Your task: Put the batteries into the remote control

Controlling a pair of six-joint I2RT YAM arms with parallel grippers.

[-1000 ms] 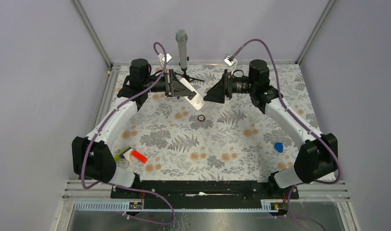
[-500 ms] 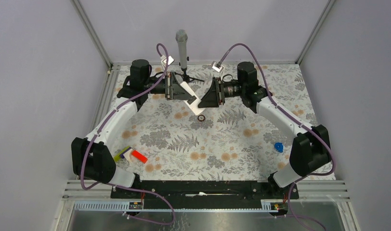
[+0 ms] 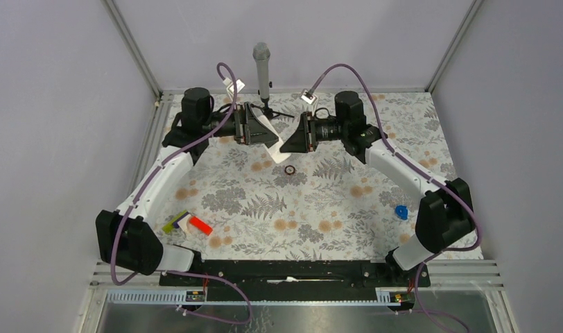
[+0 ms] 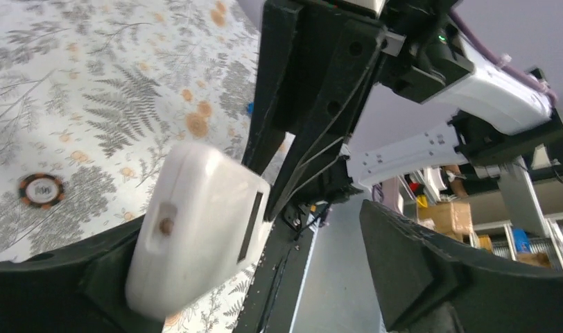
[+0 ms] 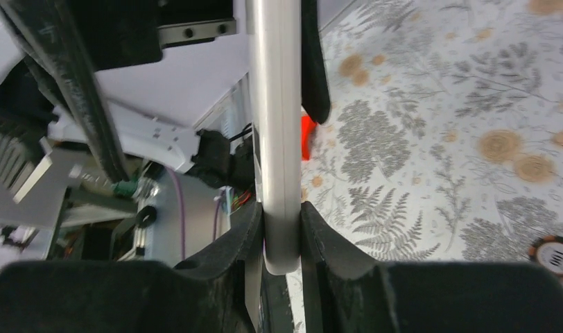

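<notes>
Overall: both arms reach to the far middle of the table, their grippers meeting tip to tip.
Remote control: held in the air between the 2 grippers, clear of the table; only its white back and sides show.
Right gripper: pinching the remote control, which this wrist view shows edge-on as a thin white slab. The 2 fingers sit 1 on each side, both touching it.
Left gripper: jaws spread wide. The remote control leans against 1 finger; the other finger stands well apart from it.
Brown spot: small and round, on the end face of the remote control that is turned to the left wrist. Cannot tell what it is.
Dark ring: flat on the table, just on the near side of the grippers, touching nothing.
Red-and-white block: on the table near the left arm's base, a yellow-green piece against it.
Blue piece: on the table at the right, beside the right arm.
Microphone: upright at the far edge, behind the grippers.
</notes>
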